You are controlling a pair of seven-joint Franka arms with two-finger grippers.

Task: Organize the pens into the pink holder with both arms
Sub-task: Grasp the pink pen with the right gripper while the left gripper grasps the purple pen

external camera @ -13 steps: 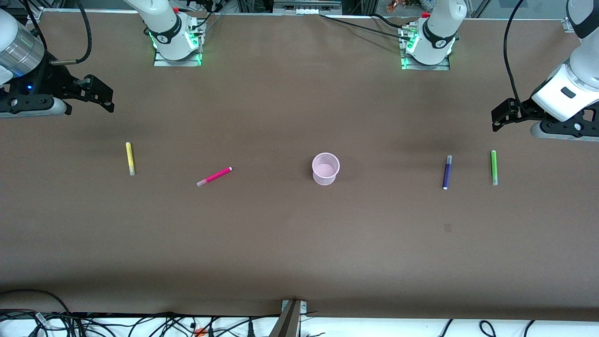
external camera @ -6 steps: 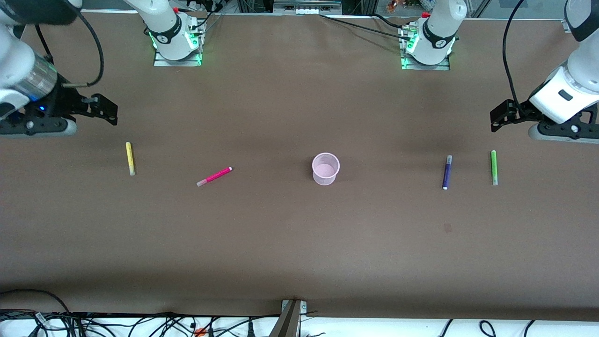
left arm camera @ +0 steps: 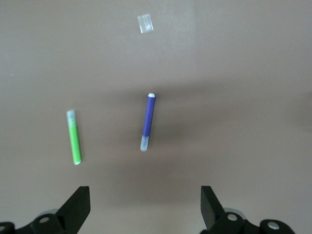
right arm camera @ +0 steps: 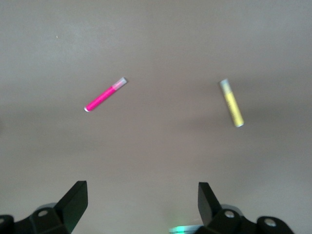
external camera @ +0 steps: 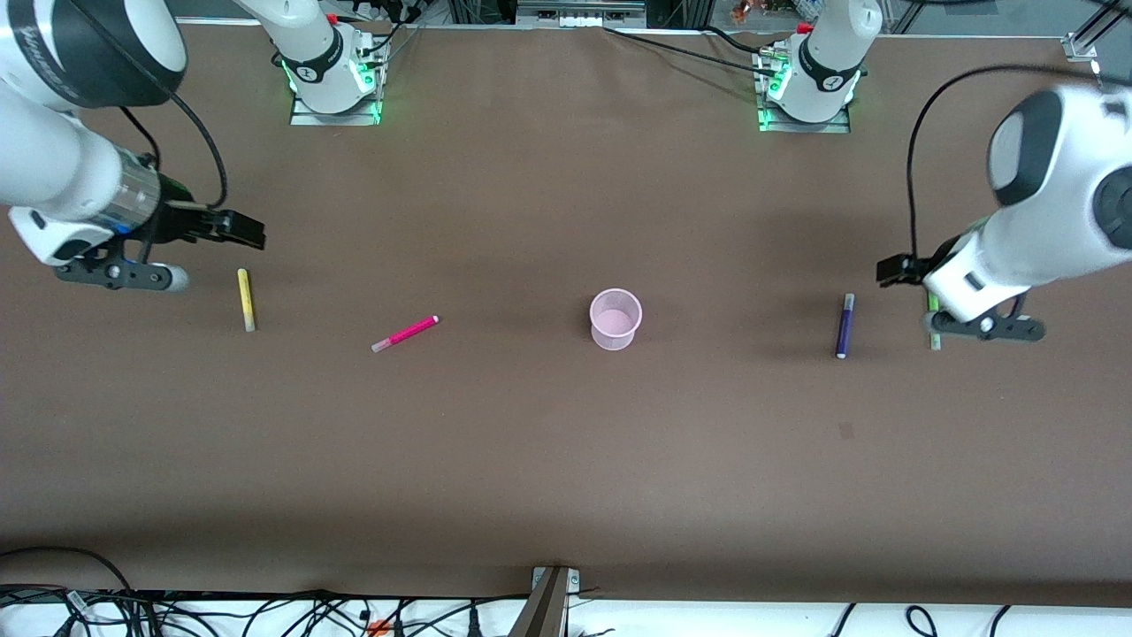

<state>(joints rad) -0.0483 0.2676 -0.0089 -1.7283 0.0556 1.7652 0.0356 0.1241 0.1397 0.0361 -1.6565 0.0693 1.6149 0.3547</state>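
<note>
Both grippers now nearer pens; pink holder [external camera: 615, 318] empty.

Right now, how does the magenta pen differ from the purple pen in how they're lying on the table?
The magenta pen lies slanted toward the right arm's end of the table; the purple pen lies toward the left arm's end, pointing nearly straight at the front camera. The magenta pen's pale cap sits at its nearer end, the purple pen's at its farther end. Both lie flat on the table, outside the pink holder, untouched by either tool.
</note>
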